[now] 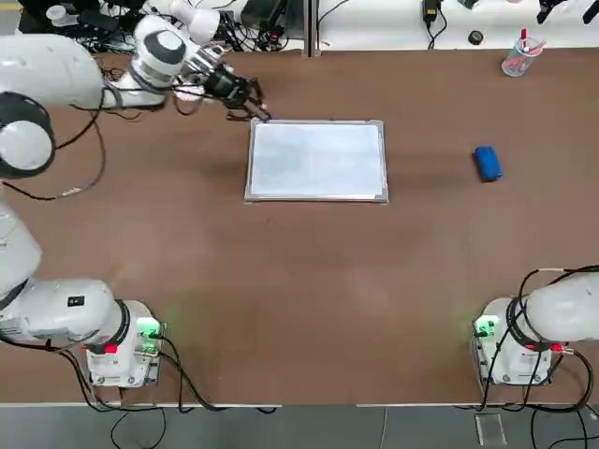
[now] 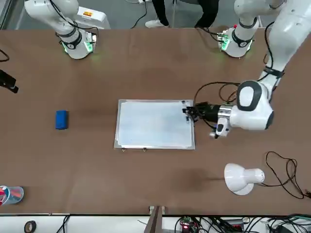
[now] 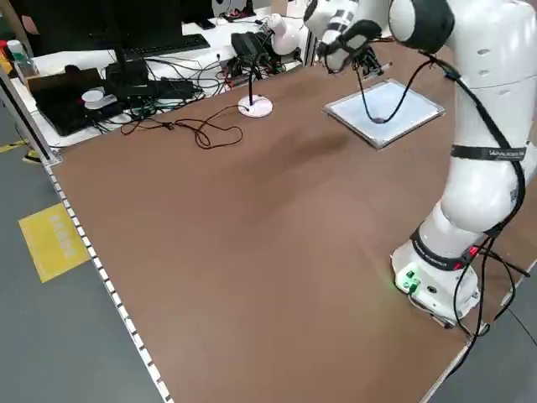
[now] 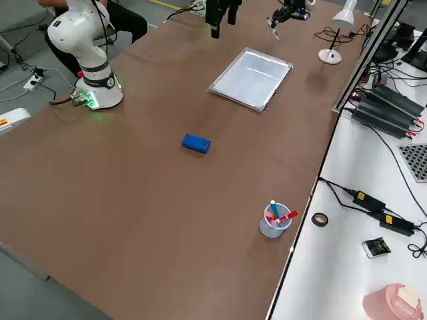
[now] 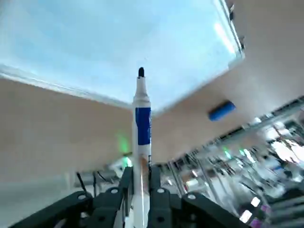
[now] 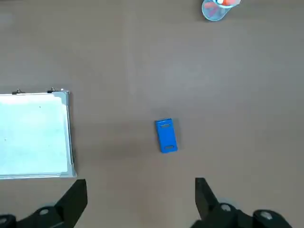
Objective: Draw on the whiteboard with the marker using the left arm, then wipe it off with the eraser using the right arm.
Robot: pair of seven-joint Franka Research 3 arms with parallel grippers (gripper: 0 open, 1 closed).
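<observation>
The whiteboard (image 1: 316, 161) lies flat at the table's middle, its surface blank. My left gripper (image 1: 253, 105) is shut on the marker (image 5: 141, 123), a white pen with a blue band. The marker's dark tip hovers at the board's left side. To the board's right, the blue eraser (image 1: 487, 163) rests alone on the table. My right gripper (image 6: 140, 199) hangs high above the table with its fingers (image 6: 76, 199) wide open and nothing between them. The eraser (image 6: 166, 136) lies below it.
A clear cup with pens (image 1: 518, 58) stands at the far right corner. A white desk lamp (image 2: 241, 177) and loose cables (image 2: 286, 174) sit beyond the board on the left arm's side. A tape roll (image 2: 30, 226) lies on the far bench.
</observation>
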